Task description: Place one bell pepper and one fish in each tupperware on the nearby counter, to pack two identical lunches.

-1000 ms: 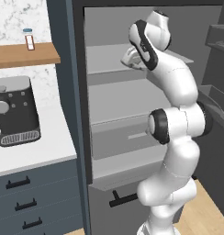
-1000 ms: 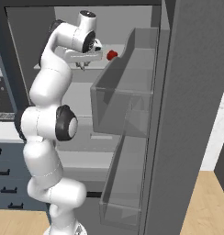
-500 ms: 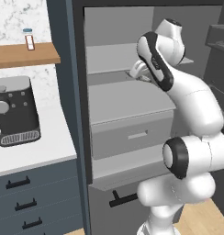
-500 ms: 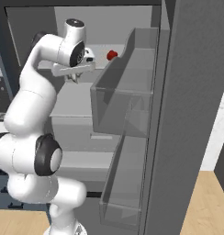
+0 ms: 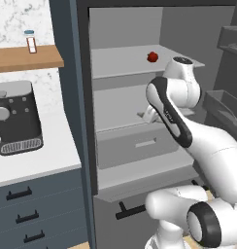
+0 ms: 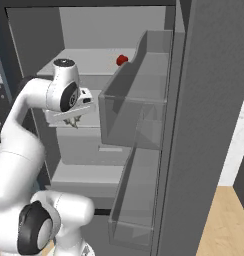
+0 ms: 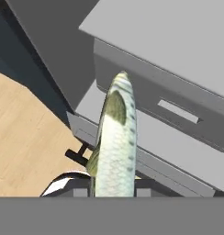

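End effector [image 6: 74, 121] closed on fish [image 7: 114, 137], held clear of fridge shelf [image 5: 140, 61], above drawer [image 7: 173, 110]. Step in hand: fish transfer. Red pepper [image 5: 152, 57] on upper shelf. Next move: lower fish inside fridge toward drawer.

open grey fridge cabinet [image 5: 140, 29], dark frame, pale shelves [image 5: 135, 61] inside, grey drawer [image 5: 135, 146] with slot handle below. fridge door [image 6: 144, 130] swung open at right, clear door bins stacked down inner face. brown wooden wall shelf [image 5: 23, 57] at left against white marbled wall [image 5: 13, 19], small bottle [image 5: 30, 41] standing on it. dark coffee machine [image 5: 16, 119] on white worktop [image 5: 38, 163]. dark blue-grey drawers [image 5: 33, 209] with black handles beneath. light wooden floor [image 6: 219, 220] at lower right; even, soft light.
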Controlling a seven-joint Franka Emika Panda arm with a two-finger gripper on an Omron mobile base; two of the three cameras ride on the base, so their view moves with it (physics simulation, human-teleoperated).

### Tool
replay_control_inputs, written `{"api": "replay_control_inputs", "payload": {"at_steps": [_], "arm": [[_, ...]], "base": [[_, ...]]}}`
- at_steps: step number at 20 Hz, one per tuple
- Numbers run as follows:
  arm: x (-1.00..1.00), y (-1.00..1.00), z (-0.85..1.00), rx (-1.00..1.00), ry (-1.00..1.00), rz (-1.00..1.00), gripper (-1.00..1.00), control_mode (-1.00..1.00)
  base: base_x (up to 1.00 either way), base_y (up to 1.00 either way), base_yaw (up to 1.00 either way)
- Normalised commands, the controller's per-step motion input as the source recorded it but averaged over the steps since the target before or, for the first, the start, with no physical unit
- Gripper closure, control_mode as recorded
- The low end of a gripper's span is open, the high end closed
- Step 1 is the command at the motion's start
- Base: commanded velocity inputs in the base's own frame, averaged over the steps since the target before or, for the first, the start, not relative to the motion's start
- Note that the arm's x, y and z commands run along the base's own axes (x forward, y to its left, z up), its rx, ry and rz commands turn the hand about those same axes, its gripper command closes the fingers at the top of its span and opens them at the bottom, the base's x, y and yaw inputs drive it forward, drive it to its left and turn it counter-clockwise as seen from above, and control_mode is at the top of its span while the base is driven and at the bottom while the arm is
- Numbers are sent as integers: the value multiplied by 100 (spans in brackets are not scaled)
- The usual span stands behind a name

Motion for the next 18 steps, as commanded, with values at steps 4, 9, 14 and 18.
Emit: {"api": "replay_control_inputs", "payload": {"at_steps": [4, 9, 14, 18], "arm": [[-88, 0, -29, 0, 4, 0, 100, -100], [-99, -2, -5, 1, 0, 0, 100, -100], [0, 0, 0, 0, 0, 0, 100, 100], [0, 0, 0, 0, 0, 0, 100, 100]], "base": [[0, 0, 0], [0, 0, 0], [-91, 19, -2], [-66, 67, -2]]}}
